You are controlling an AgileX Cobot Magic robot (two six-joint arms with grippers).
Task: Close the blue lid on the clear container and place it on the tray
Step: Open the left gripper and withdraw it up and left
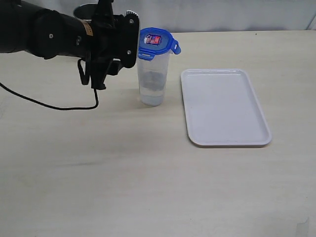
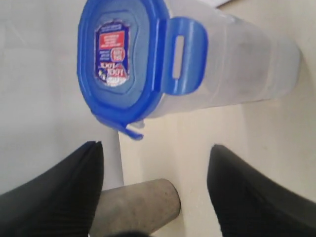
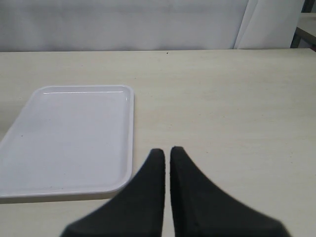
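Note:
The clear container point(image 1: 153, 81) stands upright on the table, left of the tray point(image 1: 224, 106). The blue lid point(image 1: 154, 40) sits on its mouth, red-and-white label facing up, and a flap on its right sticks outward. My left gripper point(image 1: 131, 39) hovers at lid height just left of the container. In the left wrist view this gripper point(image 2: 155, 148) is open with nothing held between its fingers, short of the lid point(image 2: 118, 59) and the container point(image 2: 247, 64). My right gripper point(image 3: 167, 150) is shut and empty over bare table beside the tray point(image 3: 69, 138); the exterior view does not show it.
A grey steel cup point(image 1: 85, 11) stands behind my left arm, and the left wrist view shows it point(image 2: 133, 207) between the fingers' bases. A black cable point(image 1: 49, 104) hangs from my left arm. The tray holds nothing.

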